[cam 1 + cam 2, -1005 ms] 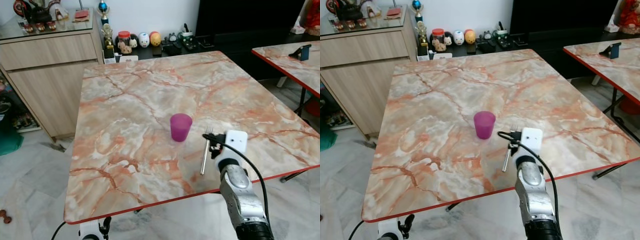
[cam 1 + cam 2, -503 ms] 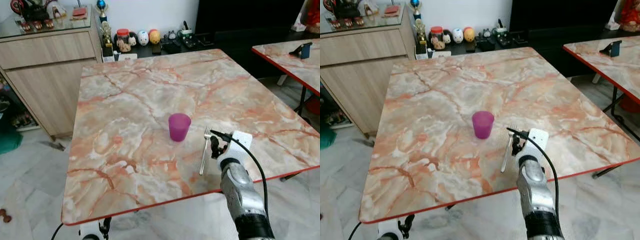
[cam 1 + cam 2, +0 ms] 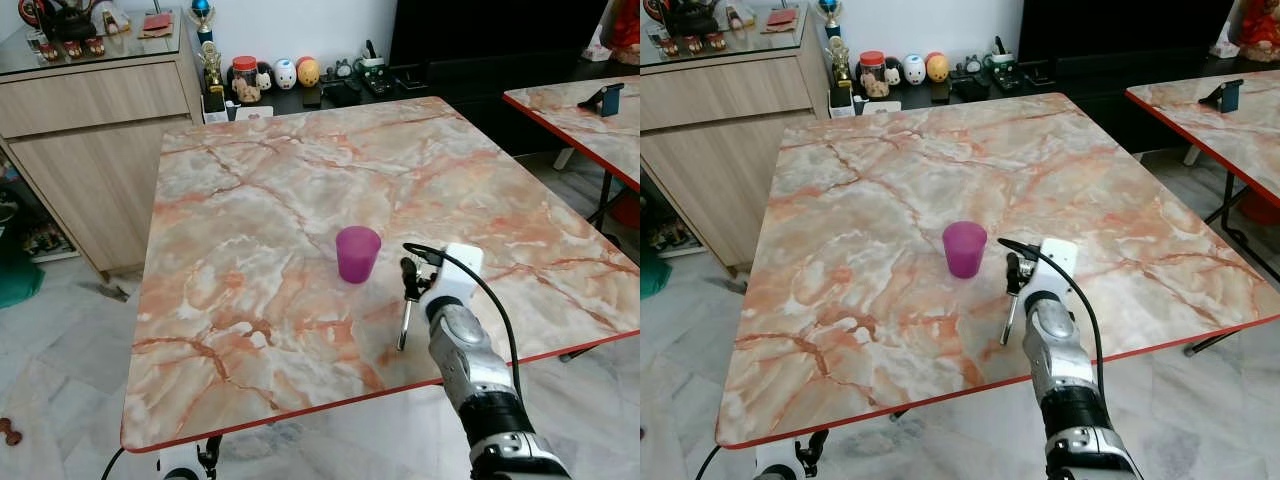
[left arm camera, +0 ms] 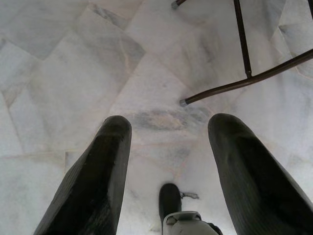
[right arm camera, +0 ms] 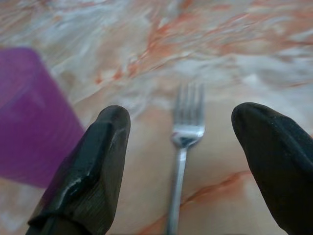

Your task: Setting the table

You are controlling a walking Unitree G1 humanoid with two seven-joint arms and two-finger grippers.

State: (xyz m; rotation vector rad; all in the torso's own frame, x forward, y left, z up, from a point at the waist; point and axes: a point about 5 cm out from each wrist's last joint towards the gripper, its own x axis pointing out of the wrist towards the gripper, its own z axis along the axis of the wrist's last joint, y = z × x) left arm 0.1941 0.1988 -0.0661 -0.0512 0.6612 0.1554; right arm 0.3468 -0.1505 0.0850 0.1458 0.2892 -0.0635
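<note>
A purple plastic cup (image 3: 357, 253) stands upright near the middle of the marble table (image 3: 250, 200). Just right of it a silver fork (image 3: 403, 328) lies flat, tines pointing away from me. My right gripper (image 3: 415, 275) hovers low over the fork's tine end, open. In the right wrist view the fork (image 5: 185, 132) lies between the two spread fingers without touching either, and the cup (image 5: 29, 112) stands beside one finger. My left gripper (image 4: 168, 127) hangs open over the tiled floor beside the table's legs, holding nothing.
A wooden sideboard (image 3: 90, 110) stands at the far left. Behind the table a low shelf (image 3: 270, 78) holds jars and figurines. A second marble table (image 3: 590, 120) stands to the right across a gap of floor. The near table edge (image 3: 300, 408) is red-trimmed.
My right gripper has swung left, from just right of the fork's tine end to above it. The fork and cup have stayed put. The camera has shifted slightly.
</note>
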